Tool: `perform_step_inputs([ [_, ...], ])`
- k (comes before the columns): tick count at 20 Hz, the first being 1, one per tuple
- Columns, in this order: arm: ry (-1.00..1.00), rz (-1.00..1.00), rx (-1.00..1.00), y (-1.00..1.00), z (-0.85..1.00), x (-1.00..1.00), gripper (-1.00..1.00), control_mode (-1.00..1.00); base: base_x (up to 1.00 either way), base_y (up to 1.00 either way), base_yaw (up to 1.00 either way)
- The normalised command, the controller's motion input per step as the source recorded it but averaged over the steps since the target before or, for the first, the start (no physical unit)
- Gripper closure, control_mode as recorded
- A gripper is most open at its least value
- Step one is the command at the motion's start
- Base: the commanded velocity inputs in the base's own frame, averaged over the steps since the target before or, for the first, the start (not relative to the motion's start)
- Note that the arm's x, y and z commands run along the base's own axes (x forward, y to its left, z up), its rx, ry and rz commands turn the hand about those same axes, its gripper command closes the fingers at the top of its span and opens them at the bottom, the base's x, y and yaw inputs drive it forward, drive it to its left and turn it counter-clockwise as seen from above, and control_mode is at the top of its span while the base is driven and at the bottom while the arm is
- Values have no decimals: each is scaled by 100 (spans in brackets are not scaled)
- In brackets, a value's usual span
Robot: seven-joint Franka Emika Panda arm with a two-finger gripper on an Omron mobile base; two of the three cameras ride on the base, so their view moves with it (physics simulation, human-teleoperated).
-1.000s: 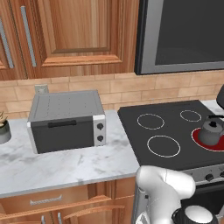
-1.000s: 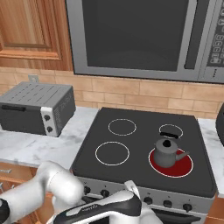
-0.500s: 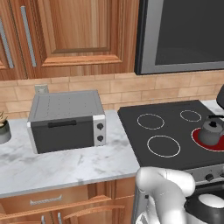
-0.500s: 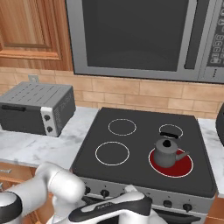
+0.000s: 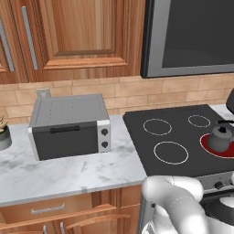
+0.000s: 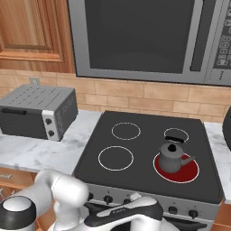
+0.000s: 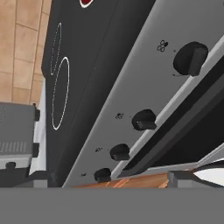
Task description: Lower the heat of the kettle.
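The small dark-grey kettle (image 5: 220, 138) (image 6: 173, 156) stands on the glowing red front-right burner (image 6: 177, 170) of the black stove (image 6: 144, 158). In the hand view my gripper (image 7: 110, 178) is open, its fingertips (image 7: 40, 178) wide apart, close to the stove's grey front panel (image 7: 144, 83). A row of several black knobs runs along that panel, the nearest knob lying at the upper right and the farthest one low between the fingers. A sliver of the red burner (image 7: 87, 1) shows at the top edge. The fingers touch nothing.
A grey toaster oven (image 5: 68, 125) (image 6: 38, 110) sits on the marble counter (image 5: 68, 173) left of the stove. A microwave (image 6: 149, 36) hangs above the stove. A small plant pot (image 5: 3, 136) stands at the counter's far left. Wooden drawers (image 5: 59, 212) lie below.
My arm has shifted slightly to the right, low in front of the stove. The kettle and the burner look the same, and the jaws have stayed wide.
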Motion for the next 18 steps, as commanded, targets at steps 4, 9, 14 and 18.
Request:
perform_step_inputs([
  [4, -1, 8, 0, -24, -14, 2, -100, -100, 0, 0, 0],
  [9, -2, 5, 0, -24, -13, 5, -100, -100, 0, 0, 0],
  [14, -5, 0, 0, -16, -11, 10, -100, -100, 0, 0, 0],
  [18, -4, 0, 0, 0, -9, 19, -100, -100, 0, 0, 0],
])
